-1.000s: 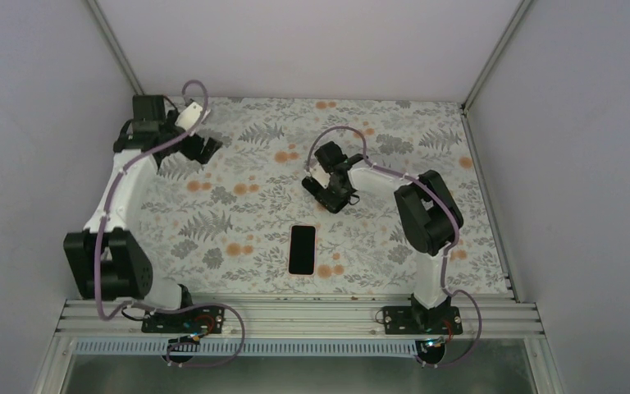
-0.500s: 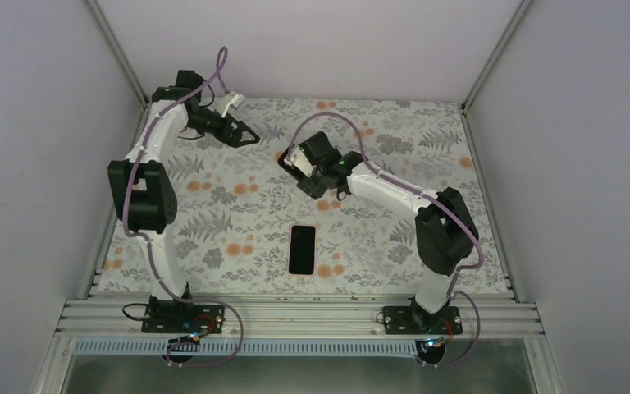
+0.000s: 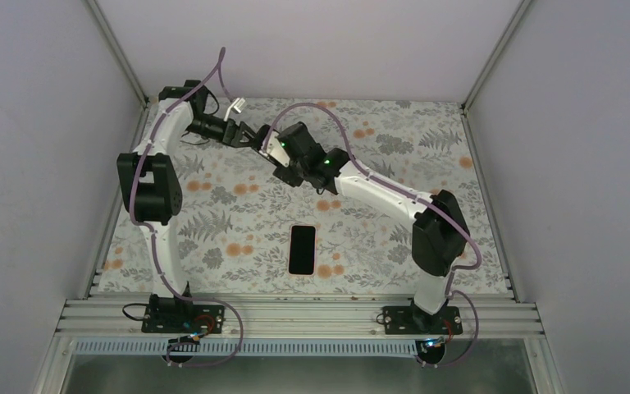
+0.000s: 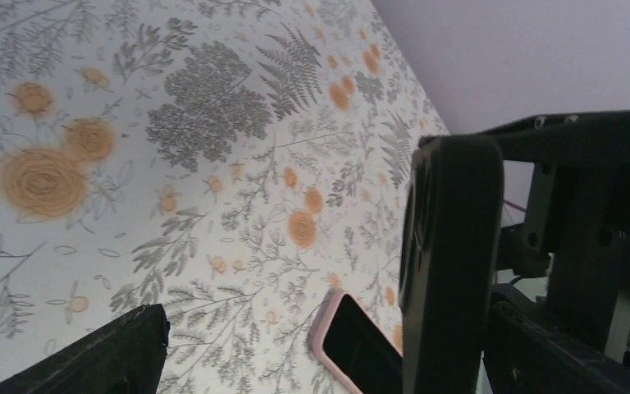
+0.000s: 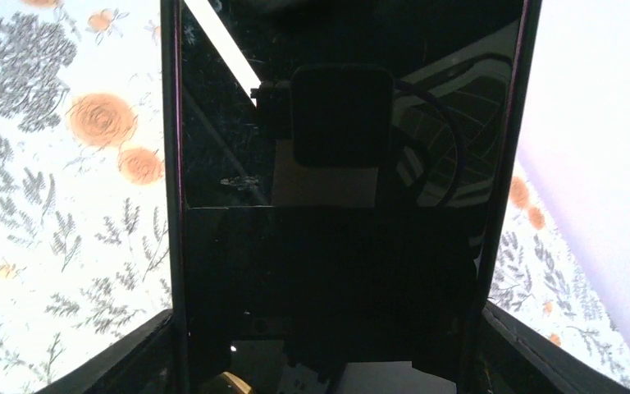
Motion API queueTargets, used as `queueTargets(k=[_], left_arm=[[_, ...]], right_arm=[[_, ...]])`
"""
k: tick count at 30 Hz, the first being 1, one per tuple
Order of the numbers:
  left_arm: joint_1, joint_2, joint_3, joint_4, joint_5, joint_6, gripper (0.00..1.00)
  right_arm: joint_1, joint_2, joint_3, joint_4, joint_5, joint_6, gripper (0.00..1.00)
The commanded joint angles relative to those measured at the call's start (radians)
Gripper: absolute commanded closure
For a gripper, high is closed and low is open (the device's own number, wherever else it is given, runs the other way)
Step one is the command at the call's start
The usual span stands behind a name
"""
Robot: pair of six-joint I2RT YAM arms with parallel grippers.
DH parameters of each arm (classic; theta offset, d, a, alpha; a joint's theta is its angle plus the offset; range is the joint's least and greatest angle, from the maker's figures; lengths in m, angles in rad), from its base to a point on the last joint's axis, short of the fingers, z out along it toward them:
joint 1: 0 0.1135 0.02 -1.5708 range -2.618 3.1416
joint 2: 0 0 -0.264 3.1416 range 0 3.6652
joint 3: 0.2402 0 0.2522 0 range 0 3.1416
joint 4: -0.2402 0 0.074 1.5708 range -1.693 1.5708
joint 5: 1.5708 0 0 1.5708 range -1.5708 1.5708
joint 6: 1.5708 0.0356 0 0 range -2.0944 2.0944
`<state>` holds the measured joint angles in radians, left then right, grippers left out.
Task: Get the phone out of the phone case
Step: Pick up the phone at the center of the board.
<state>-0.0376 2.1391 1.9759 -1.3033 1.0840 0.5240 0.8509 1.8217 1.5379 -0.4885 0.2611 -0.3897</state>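
Holds phone (image 5: 340, 123), in its black case (image 4: 447, 263), upright above the far table (image 3: 426, 139) in right gripper (image 3: 279, 152), jaws pinching its long edges. Poises left gripper (image 3: 252, 138) just beside black case, jaws spread; cannot tell contact. Notes second dark slab (image 3: 302, 249), pinkish-rimmed, lying flat mid-table. Judges extraction not started: case on, peeling entirely left to do.

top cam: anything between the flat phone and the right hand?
No. In the top view only bare floral mat lies between the flat phone and the right hand, which grips a cased phone.
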Motion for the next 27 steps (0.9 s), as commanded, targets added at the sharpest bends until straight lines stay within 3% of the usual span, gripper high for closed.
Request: queueTargets(k=[1, 12, 16, 21, 23, 25, 27], left_arm=[[-0.005, 0.005, -0.021, -0.054, 0.094, 0.041, 0.09], [-0.007, -0.058, -0.072, -0.054, 0.163, 0.064, 0.37], [-0.007, -0.071, -0.106, -0.054, 0.172, 0.08, 0.58], [-0.01, -0.067, -0.141, -0.054, 0.177, 0.096, 0.9], [-0.011, -0.07, -0.139, -0.054, 0.179, 0.1, 0.95], [-0.013, -0.083, -0.136, -0.054, 0.184, 0.103, 0.97], [-0.014, -0.106, -0.138, -0.053, 0.185, 0.114, 0.98]], right_arm=[[0.013, 0.033, 0.069, 0.087, 0.046, -0.017, 0.55], [0.032, 0.107, 0.144, 0.081, 0.036, -0.008, 0.56], [0.033, 0.102, 0.133, 0.096, 0.035, -0.001, 0.56], [0.034, 0.09, 0.128, 0.083, 0.017, -0.003, 0.55], [0.033, 0.087, 0.127, 0.071, 0.001, -0.003, 0.53], [0.033, 0.078, 0.118, 0.066, -0.01, -0.004, 0.46], [0.034, 0.072, 0.111, 0.03, -0.042, -0.022, 0.16]])
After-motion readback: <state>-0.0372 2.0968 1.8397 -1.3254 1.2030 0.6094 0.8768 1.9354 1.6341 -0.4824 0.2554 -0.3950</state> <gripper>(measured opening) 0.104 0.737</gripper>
